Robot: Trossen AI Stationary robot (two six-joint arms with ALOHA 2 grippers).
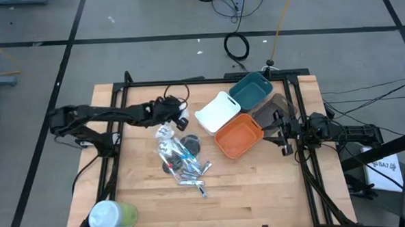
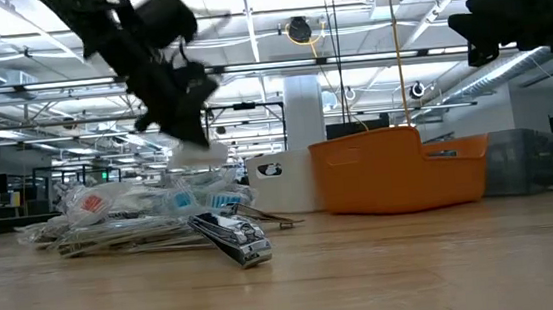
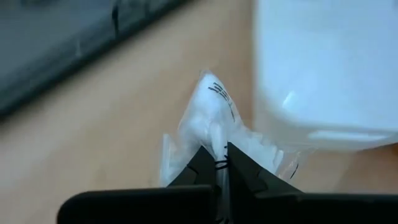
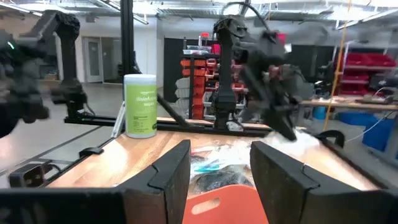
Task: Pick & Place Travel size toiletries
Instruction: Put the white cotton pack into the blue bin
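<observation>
My left gripper is shut on a white crinkly packet, held above the table just left of the white bin. The other toiletries, clear-wrapped blue-white sticks, silver tubes and a dark disc, lie in a pile on the wooden table in the middle; they also show in the low view. My right gripper is open and empty, held above the right edge of the orange bin. My left gripper pinches the white packet at one end between its two fingertips. The packet sticks out beyond the fingers, lifted clear of the table.
Four bins stand close together at the back right: teal, white, orange and dark. A large white-and-green cylinder lies at the near left corner. Bare wood lies near the front edge.
</observation>
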